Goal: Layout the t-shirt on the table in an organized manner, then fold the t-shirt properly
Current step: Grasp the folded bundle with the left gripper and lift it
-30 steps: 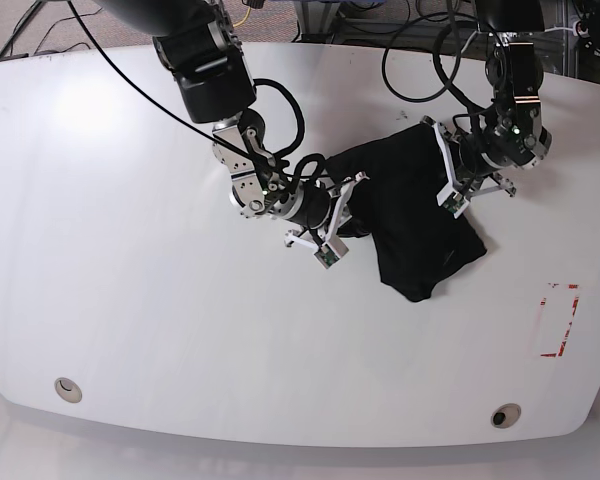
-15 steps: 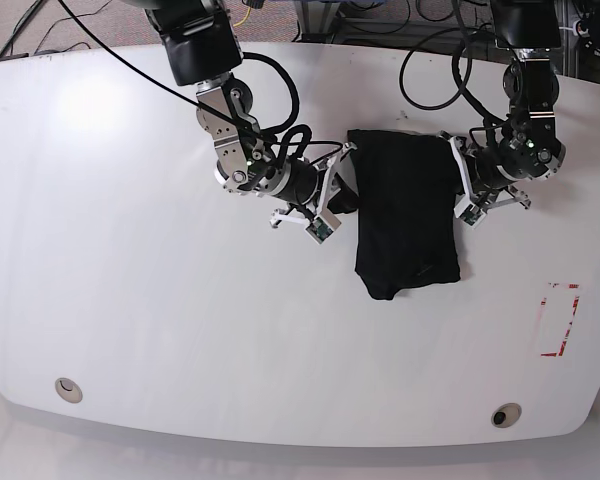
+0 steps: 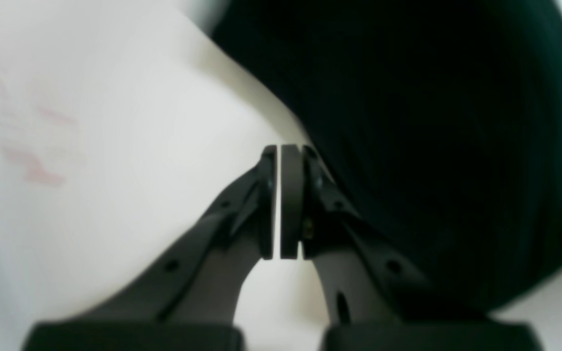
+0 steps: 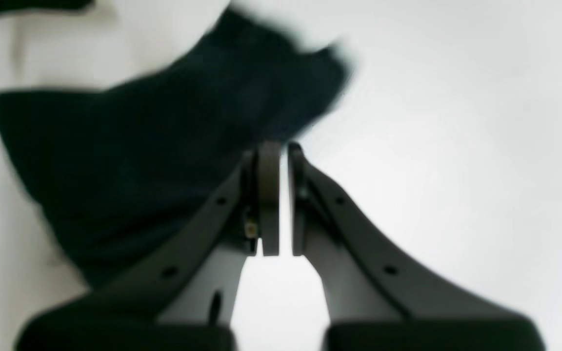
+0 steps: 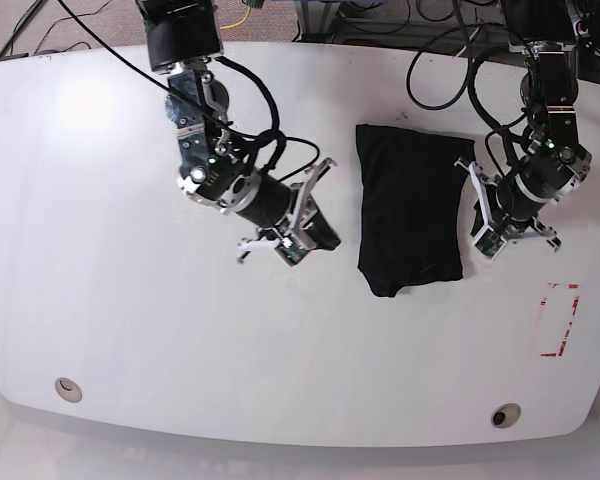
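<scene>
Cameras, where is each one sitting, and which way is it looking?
Base: high above, looking down on the table, the t-shirt and both arms.
Left wrist: on the left arm, looking past the shut left gripper at the t-shirt's edge.
Right wrist: on the right arm, looking past the shut right gripper.
All three share the t-shirt.

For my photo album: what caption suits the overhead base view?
Two closed grippers flank a folded black t-shirt on the white table.
</scene>
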`<action>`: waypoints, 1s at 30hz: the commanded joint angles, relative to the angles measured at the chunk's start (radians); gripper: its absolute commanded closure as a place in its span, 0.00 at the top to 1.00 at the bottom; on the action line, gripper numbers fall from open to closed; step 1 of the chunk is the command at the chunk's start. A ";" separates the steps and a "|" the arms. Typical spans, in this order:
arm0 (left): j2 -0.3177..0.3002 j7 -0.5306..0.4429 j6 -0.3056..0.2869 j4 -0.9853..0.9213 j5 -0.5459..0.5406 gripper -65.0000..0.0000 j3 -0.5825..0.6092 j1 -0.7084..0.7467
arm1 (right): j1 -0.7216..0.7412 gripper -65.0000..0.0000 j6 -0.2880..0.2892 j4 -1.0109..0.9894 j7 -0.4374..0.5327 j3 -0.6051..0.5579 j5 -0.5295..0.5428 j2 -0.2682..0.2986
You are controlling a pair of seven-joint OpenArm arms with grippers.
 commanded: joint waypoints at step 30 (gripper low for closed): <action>0.250 -0.341 0.192 -0.468 0.231 0.00 0.272 -0.205 | -0.157 0.04 0.072 0.181 0.015 0.301 0.009 0.136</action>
